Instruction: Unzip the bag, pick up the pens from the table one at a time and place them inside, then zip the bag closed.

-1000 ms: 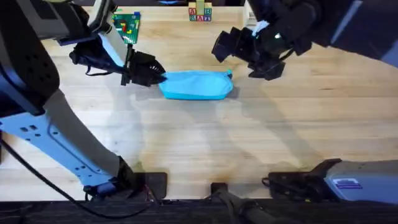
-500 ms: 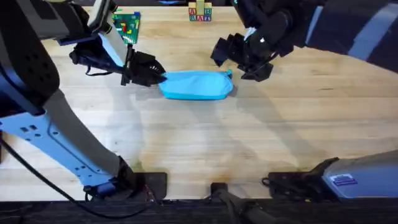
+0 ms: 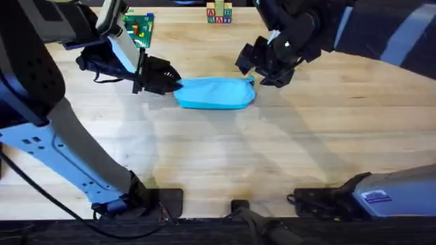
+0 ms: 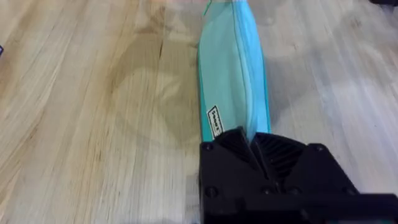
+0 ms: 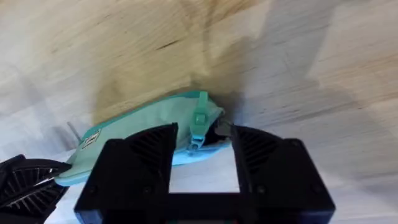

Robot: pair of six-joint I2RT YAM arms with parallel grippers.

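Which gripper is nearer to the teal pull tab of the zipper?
The right. The right gripper is open with the pull tab between its fingers; the left gripper is shut on the bag at its opposite end.

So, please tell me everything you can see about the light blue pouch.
The pencil pouch is light blue soft fabric, long and oval, lying flat on the wooden table. A zipper runs along its length and looks closed; a small teal pull tab sits at its right end. A small label is sewn on its side. The left gripper is shut on its left end. The right gripper is open, its fingers on either side of the pull tab.
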